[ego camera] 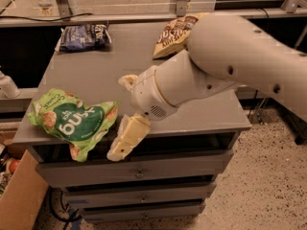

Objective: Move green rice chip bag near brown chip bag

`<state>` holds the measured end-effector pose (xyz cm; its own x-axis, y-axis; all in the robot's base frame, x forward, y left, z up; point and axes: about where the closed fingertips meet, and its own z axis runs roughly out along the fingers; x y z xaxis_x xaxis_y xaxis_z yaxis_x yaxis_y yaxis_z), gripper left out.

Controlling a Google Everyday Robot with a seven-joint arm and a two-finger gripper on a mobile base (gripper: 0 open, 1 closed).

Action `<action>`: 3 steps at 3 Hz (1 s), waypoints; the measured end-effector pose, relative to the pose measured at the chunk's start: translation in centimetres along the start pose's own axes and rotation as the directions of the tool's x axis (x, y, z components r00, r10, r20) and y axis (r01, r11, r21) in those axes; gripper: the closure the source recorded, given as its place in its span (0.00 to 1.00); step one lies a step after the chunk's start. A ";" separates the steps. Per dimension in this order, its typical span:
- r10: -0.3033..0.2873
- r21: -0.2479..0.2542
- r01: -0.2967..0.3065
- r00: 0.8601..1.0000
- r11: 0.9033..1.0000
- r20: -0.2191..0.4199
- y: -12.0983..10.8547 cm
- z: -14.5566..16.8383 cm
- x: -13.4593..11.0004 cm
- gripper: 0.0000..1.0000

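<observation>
The green rice chip bag (72, 121) lies crinkled at the front left corner of the grey table (96, 75), partly hanging over the front edge. The brown chip bag (171, 32) lies at the back of the table, right of centre, partly hidden behind my arm. My gripper (120, 118) is just right of the green bag at the front edge. It is open and empty, with one cream finger (127, 137) hanging down past the edge and the other fingertip (126, 81) over the tabletop. My white arm (230, 61) reaches in from the right.
A dark blue bag (84, 36) lies at the table's back left. The table has drawers (139, 174) below its front edge. A cardboard box (19, 195) stands on the floor at lower left. A rail (144, 17) runs behind the table.
</observation>
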<state>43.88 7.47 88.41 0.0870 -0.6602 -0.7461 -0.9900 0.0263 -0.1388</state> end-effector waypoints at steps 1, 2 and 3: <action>-0.003 -0.028 0.003 1.000 1.000 0.015 -0.6 4.4 -1.5 0.00; 0.001 -0.056 -0.001 1.000 0.998 -0.004 -1.3 7.6 -3.5 0.00; 0.017 -0.087 -0.020 0.999 0.996 -0.042 -0.7 10.7 -4.6 0.00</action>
<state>45.41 18.48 84.98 0.0656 -0.6904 -0.7204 -0.9975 -0.0257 -0.0663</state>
